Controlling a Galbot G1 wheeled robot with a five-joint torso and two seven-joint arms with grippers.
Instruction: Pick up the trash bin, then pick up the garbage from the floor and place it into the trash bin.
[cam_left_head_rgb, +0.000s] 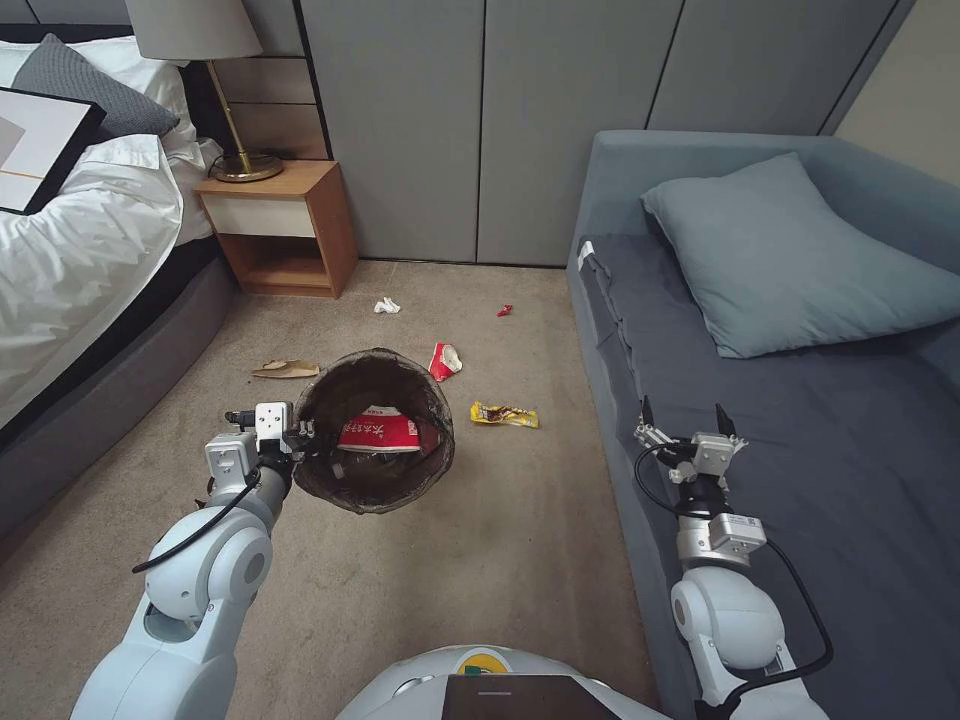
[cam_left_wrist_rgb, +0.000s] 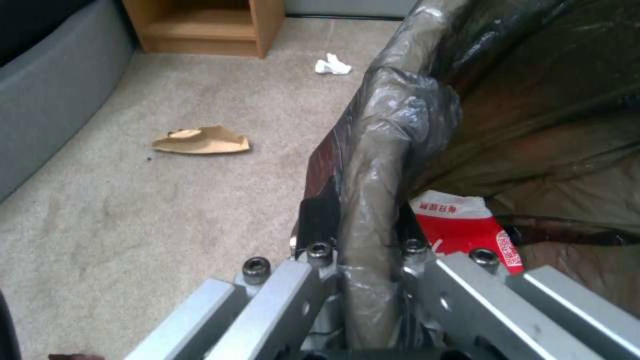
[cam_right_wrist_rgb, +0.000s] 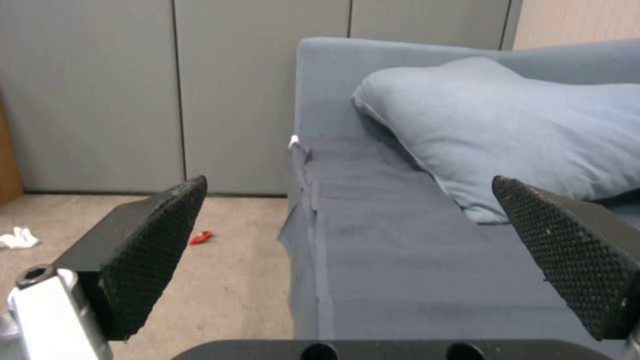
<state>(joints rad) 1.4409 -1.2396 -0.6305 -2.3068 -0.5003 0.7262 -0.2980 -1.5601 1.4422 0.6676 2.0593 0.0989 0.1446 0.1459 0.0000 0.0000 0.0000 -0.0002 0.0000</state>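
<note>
- We see the trash bin (cam_left_head_rgb: 375, 432) held tipped above the carpet (cam_left_head_rgb: 480, 560), its dark bag-lined mouth turned up toward the head camera, with a red-and-white wrapper (cam_left_head_rgb: 378, 433) lying inside it.
- Our left gripper (cam_left_head_rgb: 300, 437) is clamped on the bin's rim at the side nearest the bed (cam_left_head_rgb: 90, 240); in the left wrist view the bag-covered rim (cam_left_wrist_rgb: 373, 210) runs between its fingers (cam_left_wrist_rgb: 313, 220), one outside the wall and one inside.
- Beside the bin, a yellow wrapper (cam_left_head_rgb: 505, 414) lies on the carpet on the side toward the sofa (cam_left_head_rgb: 800, 420).
- A red-and-white wrapper piece (cam_left_head_rgb: 444, 360) lies just past the bin's far rim.
- A brown paper wrapper (cam_left_head_rgb: 285, 369) lies flat near the bin on the bed side; we see it in the left wrist view (cam_left_wrist_rgb: 200, 141) too.
- Farther from the bin, toward the grey wall panels (cam_left_head_rgb: 480, 120), sit a crumpled white tissue (cam_left_head_rgb: 387, 306) and a small red scrap (cam_left_head_rgb: 505, 310), well apart from each other.
- A wooden nightstand (cam_left_head_rgb: 285, 225) stands beyond the bin at the head of the bed, with a brass lamp (cam_left_head_rgb: 235, 120) on it.
- Our right gripper (cam_left_head_rgb: 688, 420) hangs over the sofa seat, well away from the bin, fingers spread wide with nothing between them; its black textured pads (cam_right_wrist_rgb: 150, 250) frame the grey pillow (cam_right_wrist_rgb: 507, 125).
</note>
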